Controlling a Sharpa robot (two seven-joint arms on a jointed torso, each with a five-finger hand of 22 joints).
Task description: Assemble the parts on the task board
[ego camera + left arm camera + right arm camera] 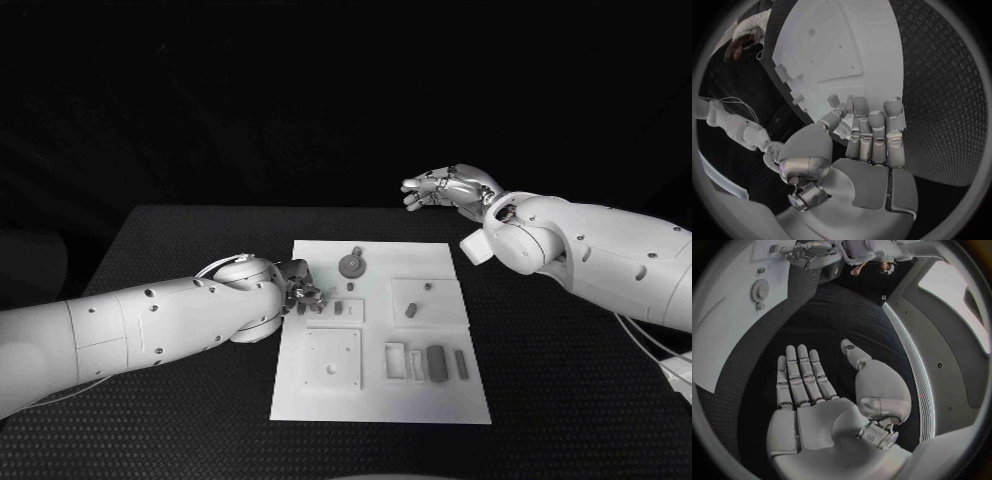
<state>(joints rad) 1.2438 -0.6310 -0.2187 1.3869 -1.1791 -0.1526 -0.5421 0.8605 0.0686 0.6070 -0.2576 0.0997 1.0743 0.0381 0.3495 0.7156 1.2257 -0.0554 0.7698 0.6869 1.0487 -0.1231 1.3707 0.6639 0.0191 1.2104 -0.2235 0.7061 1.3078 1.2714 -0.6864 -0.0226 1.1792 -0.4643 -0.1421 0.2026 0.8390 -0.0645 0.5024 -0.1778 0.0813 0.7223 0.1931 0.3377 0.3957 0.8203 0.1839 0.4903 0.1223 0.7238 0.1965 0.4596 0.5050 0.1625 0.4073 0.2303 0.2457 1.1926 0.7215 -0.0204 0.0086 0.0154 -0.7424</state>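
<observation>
Bearing no readable writing: task board (378,400).

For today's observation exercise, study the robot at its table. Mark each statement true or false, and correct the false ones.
1. The right hand is raised beyond the far edge of the white board, holding nothing. True.
2. The left hand rests in the middle of the board. False: it is at the board's left edge.
3. A round grey part like a gear sits near the far end of the board. True.
4. The right hand's fingers are curled into a fist. False: the right wrist view shows the palm open with fingers extended.
5. The board lies on a white table. False: the table is black.
</observation>
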